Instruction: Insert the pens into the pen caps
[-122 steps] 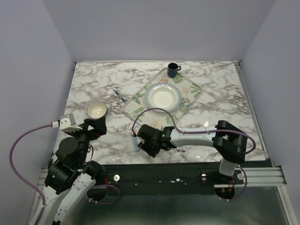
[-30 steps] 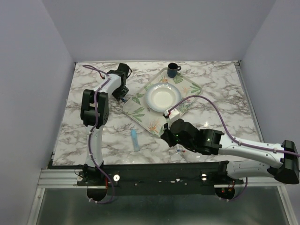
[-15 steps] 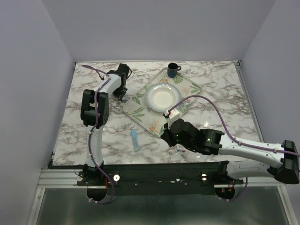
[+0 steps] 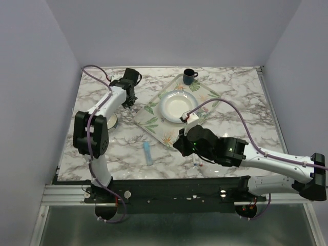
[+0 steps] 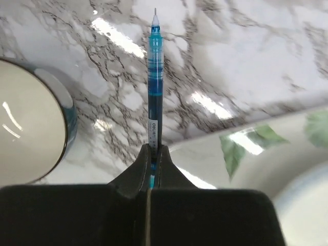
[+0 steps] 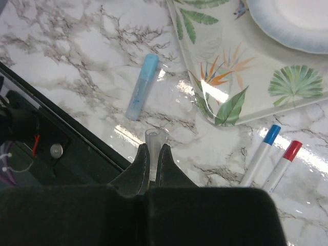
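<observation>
Left wrist: the left pincer (image 5: pixel 152 151) squeezes the thin blue pen (image 5: pixel 155 87), which sticks straight out ahead.
Right wrist: the right pincer (image 6: pixel 152 165) pinches a tiny cap (image 6: pixel 155 137); the light-blue marker (image 6: pixel 142 87) lies just beyond.
From above: the tray (image 4: pixel 154 120) sits between both pincers.

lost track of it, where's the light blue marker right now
In the top view, the light-blue marker lies loose on the marble table near its front edge. It is just left of the near corner of the floral tray.
</observation>
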Robot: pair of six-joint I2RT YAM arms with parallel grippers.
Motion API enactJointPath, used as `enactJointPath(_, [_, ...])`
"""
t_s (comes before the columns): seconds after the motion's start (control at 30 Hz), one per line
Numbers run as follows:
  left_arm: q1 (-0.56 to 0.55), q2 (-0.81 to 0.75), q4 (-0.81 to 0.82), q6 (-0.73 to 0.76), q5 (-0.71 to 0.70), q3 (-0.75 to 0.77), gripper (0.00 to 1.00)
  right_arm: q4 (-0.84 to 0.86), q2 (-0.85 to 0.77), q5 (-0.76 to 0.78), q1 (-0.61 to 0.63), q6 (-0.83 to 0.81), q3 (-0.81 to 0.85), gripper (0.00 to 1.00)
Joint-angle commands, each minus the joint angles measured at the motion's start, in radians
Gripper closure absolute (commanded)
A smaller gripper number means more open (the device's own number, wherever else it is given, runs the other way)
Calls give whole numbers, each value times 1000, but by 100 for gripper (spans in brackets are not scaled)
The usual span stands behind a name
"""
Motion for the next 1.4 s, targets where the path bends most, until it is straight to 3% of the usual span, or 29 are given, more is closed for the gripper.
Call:
enactJointPath(0.0, [-88, -301, 152, 267, 65, -102, 100, -67, 33, 100, -16, 118, 83, 99])
enactJointPath(0.1, [-138, -497, 311, 365, 208, -294, 100, -59, 36, 119, -45, 207, 100, 99])
enactJointPath(0.13, [-149, -607, 364, 382, 321, -417, 100, -52, 34, 119, -53, 223, 100, 99])
enactJointPath(0.23, [-175, -793, 499, 395, 528, -602, 100, -9, 2, 146, -59, 256, 98, 99])
enactJointPath(0.33, [-191, -943, 574, 430, 708, -723, 100, 30, -36, 194, -70, 256, 112, 99])
enactJointPath(0.37, [-192, -979, 595, 436, 828, -751, 100, 43, -47, 211, -72, 237, 115, 99])
enactJointPath(0.5, [-209, -1137, 842, 383, 1085, -904, 100, 172, -96, 261, -76, 177, 107, 99])
enactJointPath(0.63, [-238, -1252, 866, 393, 1115, -971, 100, 287, -107, 246, -88, 119, 98, 99])
enactJointPath(0.8, [-247, -1288, 858, 408, 1110, -977, 100, 483, -96, 128, -127, 167, 44, 99])
enactJointPath(1.37, [-261, -1280, 864, 410, 1147, -977, 100, 643, 3, 120, -131, 181, 61, 99])
